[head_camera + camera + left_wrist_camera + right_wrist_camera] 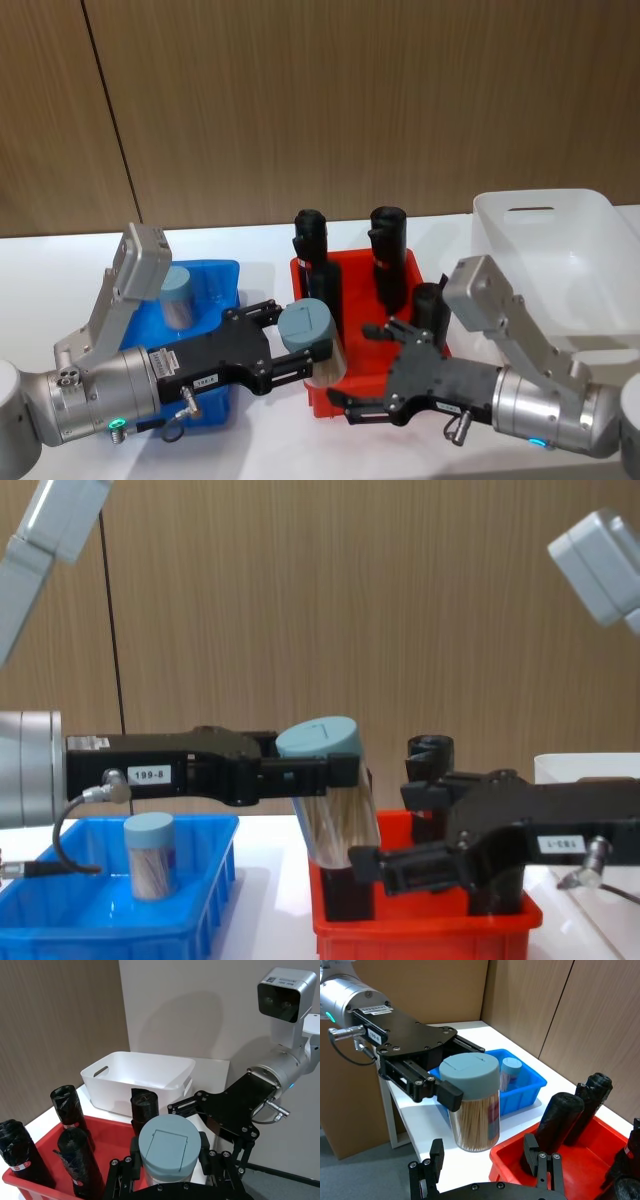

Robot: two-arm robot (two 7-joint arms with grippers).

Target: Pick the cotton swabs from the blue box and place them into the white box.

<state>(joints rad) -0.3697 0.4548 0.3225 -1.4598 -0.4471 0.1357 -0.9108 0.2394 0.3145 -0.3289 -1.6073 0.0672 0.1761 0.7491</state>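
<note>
My left gripper (303, 348) is shut on a cotton swab jar (310, 333), clear with a pale blue lid, gripped just under the lid (169, 1150). It hangs tilted above the front left edge of the red bin (318, 400). A second cotton swab jar (150, 856) stands in the blue box (205, 905). My right gripper (368, 370) is open over the front of the red bin, fingers spread toward the held jar (472, 1107) and close to its lower end. The white box (565, 235) sits at the far right.
Several tall black rolls (388, 250) stand upright in the red bin (420, 935), just behind and below both grippers. A brown panelled wall runs behind the white table (60, 270). The white box (145, 1077) holds nothing that I can see.
</note>
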